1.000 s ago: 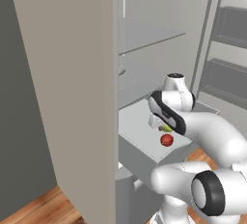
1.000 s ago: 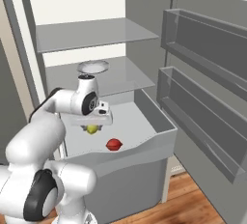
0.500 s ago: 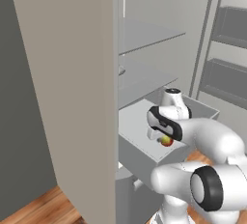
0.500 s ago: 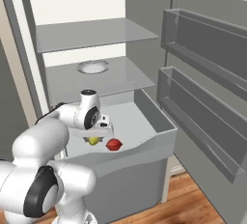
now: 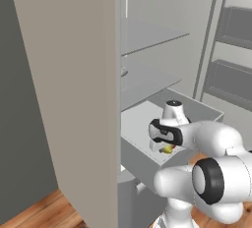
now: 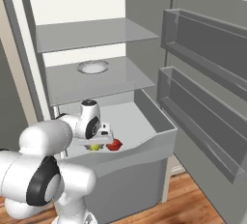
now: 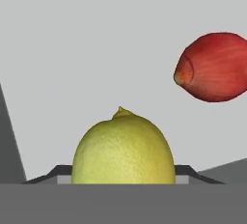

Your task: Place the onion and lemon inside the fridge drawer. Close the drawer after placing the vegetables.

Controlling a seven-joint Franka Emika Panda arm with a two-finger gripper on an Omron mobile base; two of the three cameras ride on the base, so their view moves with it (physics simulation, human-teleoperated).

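The fridge drawer stands pulled out, a pale bin with a curved front edge. My gripper reaches down into it and is shut on the lemon, a yellow-green oval low over the drawer floor. In the hand view the lemon sits between the two fingertips. The onion, a glossy red ball, lies on the drawer floor just right of the lemon, apart from it. From the left base view the lemon peeks out under the hand.
Two glass shelves sit above the drawer, the lower one bearing a white dish. The open door's bins stand close on the right. The fridge's side wall blocks the left. A grey lower panel lies beneath the drawer.
My hand has come down from above the drawer into it, carrying the lemon to just beside the onion. The onion has stayed put.
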